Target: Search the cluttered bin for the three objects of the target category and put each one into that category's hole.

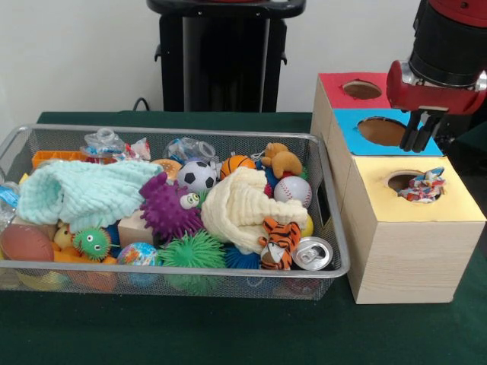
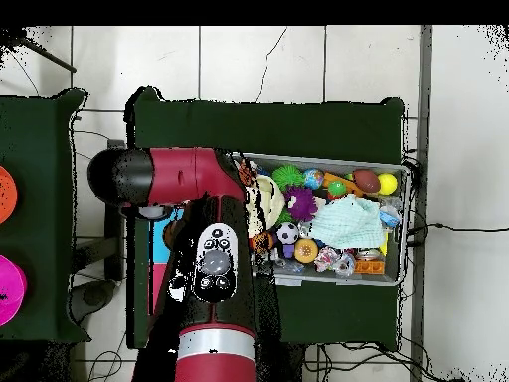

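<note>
A wire bin (image 1: 175, 266) on the green table is crowded with toys, balls and cloths. To its right stand three boxes with holes: red top (image 1: 335, 82), blue top (image 1: 350, 122), yellow top (image 1: 449, 205). A crinkly colourful wrapper (image 1: 421, 186) lies in the yellow box's hole. Clear crushed plastic bottles (image 1: 103, 142) (image 1: 190, 148) lie at the bin's back. My gripper (image 1: 422, 133) hangs over the blue box's near right corner, just behind the yellow hole. It is fully closed and holds nothing. In the overhead view my arm (image 2: 214, 259) hides the gripper and the boxes.
In the bin lie a mint cloth (image 1: 84, 194), a cream cloth (image 1: 243, 209), a purple spiky toy (image 1: 167, 209), a soccer ball (image 1: 197, 175), a baseball (image 1: 292, 190), a tiger toy (image 1: 278, 242) and a can (image 1: 313, 253). In the overhead view the bin (image 2: 328, 282) is right of the arm.
</note>
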Robot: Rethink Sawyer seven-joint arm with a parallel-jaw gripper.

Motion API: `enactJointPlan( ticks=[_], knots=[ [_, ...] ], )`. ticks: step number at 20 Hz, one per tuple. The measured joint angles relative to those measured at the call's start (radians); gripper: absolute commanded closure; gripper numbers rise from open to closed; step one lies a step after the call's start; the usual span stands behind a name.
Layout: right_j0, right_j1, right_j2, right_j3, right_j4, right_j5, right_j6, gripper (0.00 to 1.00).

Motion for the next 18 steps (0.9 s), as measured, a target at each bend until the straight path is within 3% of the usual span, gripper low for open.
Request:
enactJointPlan(
  ticks=[7,18],
  knots=[
    [0.000,0.011,0.000,-0.010,0.018,0.000,0.000,1.00],
    [0.000,0.073,0.000,-0.108,0.025,0.010,0.000,1.00]
  ],
)
